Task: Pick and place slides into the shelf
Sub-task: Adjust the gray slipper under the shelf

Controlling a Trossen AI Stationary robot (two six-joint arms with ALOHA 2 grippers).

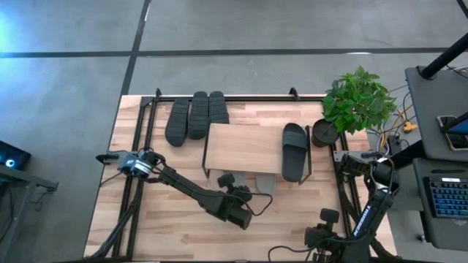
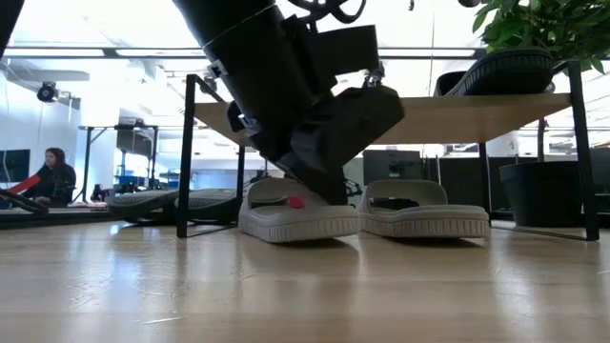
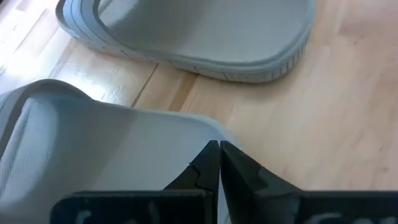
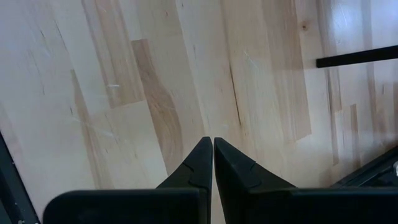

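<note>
High view: the shelf stands mid-desk, light wooden top board on a thin black frame. One dark slide lies on the top board at its right end, beside a potted plant at the desk's right rear edge. Three more dark slides lie in a row on the desk behind the shelf's left end, touching one another. The left arm reaches in from the desk's left edge, its left hand low at the shelf's front edge; the right hand waits at the near right of the desk. Low view: two light grey slides sit side by side on the desk under the top board (heel ends toward the camera), the left hand pressed down against the left one. Left wrist view: left hand fingers fully closed together, tips at the heel end of the nearer light grey slide, holding nothing between them; the second one lies just beyond. Right wrist view: right hand fingers closed tip to tip, empty, over bare wood.
</note>
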